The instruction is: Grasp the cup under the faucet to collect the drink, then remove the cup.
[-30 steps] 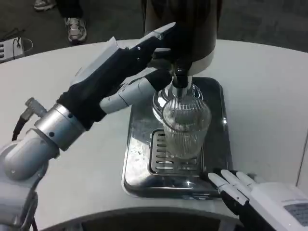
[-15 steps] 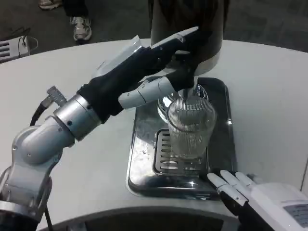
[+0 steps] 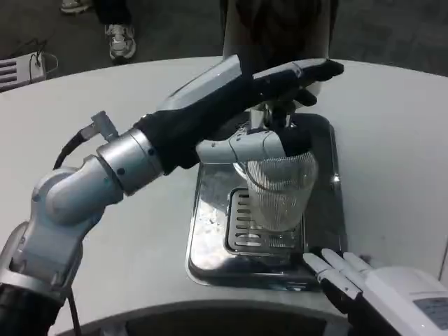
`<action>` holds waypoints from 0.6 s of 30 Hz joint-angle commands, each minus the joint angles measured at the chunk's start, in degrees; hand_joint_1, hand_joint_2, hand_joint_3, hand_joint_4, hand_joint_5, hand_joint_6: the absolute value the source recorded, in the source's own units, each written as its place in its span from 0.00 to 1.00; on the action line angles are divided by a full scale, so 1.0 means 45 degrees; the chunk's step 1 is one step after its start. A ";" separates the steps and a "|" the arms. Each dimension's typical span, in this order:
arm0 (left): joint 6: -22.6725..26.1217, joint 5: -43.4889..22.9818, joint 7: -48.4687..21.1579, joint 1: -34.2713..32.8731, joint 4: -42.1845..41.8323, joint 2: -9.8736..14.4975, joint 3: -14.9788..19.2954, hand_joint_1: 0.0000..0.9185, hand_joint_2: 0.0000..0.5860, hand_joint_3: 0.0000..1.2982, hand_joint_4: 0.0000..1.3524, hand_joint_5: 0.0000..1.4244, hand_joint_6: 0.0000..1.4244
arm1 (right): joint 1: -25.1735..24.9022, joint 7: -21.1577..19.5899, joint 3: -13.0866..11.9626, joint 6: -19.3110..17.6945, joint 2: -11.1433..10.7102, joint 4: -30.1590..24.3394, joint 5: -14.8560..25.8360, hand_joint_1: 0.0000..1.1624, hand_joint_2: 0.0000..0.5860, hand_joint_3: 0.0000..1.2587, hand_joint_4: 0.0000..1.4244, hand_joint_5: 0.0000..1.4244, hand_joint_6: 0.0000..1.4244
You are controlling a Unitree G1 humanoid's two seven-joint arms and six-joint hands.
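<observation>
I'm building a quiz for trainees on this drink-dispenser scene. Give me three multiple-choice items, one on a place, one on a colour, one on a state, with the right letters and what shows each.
1. Where does the clear ribbed glass cup stand?
A. on the slotted grate of the shiny metal drip tray
B. on the bare white table
C. in the right hand

2. What colour is the round table?
A. black
B. white
C. red

3. How is the right hand?
A. wrapped round the cup
B. pressing the dispenser
C. open, fingers apart, at the tray's near right corner

Answers:
1 A, the cup sits on the grate under the dark dispenser.
2 B, the tabletop around the tray is white.
3 C, it holds nothing; the left hand is the one reaching over the cup by the faucet.
</observation>
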 commanded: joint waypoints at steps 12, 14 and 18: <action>-0.0762 0.1917 -0.0363 -0.0203 0.0329 0.0656 -0.1071 0.00 0.12 0.12 0.09 0.17 0.21 | 0.0089 0.0038 0.0045 0.0641 -0.0267 -0.0192 0.0372 0.46 0.71 0.04 0.00 0.00 0.00; -0.0863 0.2081 -0.0394 -0.0284 0.0363 0.0702 -0.1189 0.00 0.12 0.12 0.09 0.17 0.21 | 0.0104 0.0015 0.0006 0.0713 -0.0304 -0.0192 0.0446 0.46 0.71 0.04 0.00 0.00 0.00; -0.0916 0.2225 -0.0377 -0.0354 0.0384 0.0769 -0.1292 0.00 0.12 0.12 0.08 0.17 0.21 | 0.0154 -0.0088 -0.0105 0.0845 -0.0347 -0.0192 0.0695 0.46 0.71 0.04 0.00 0.00 0.00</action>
